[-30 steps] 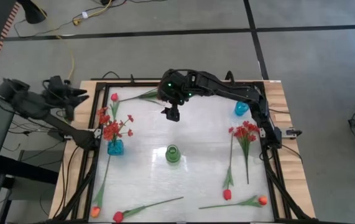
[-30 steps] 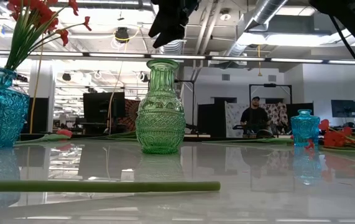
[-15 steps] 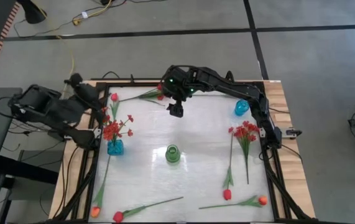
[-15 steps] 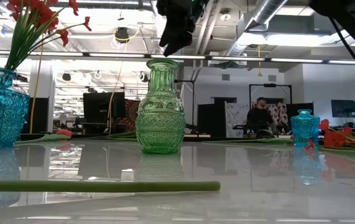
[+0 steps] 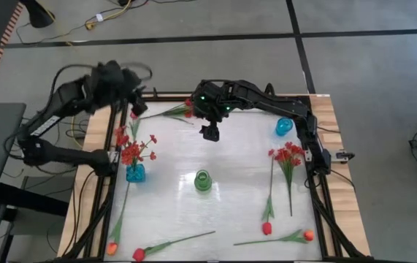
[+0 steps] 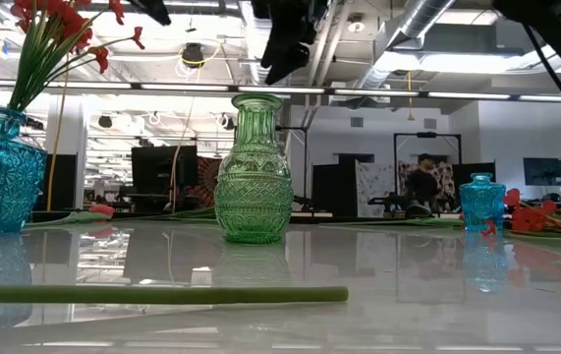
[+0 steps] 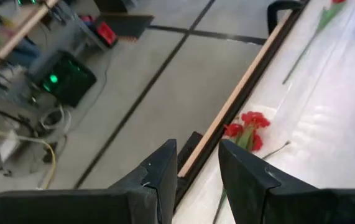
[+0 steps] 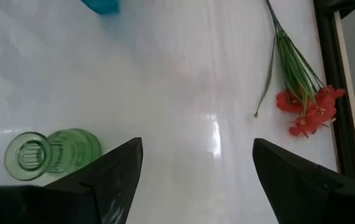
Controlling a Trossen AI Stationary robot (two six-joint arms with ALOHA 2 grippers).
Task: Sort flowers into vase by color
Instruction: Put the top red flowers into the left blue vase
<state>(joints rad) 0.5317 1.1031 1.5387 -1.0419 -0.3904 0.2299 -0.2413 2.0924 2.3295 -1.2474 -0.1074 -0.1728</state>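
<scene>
Flowers on thin green stems lie around the white table: a red spray at the right, tulips along the near edge, a red tulip and a red bloom at the far edge. Another red spray stands with its stems in the big blue vase. The green vase stands at the middle, a small blue vase at the far right. My left gripper hangs high over the far left corner, slightly open, with nothing in it. My right gripper hovers wide open beyond the green vase.
A black frame and wooden border run around the table. In the low view a long stem lies across the front, and my right gripper hangs above the green vase. Bare white surface lies between the vases.
My left arm has swung up from outside the table's left edge toward the far left corner, rising and turning its gripper toward the table. The flowers and vases have kept their places.
</scene>
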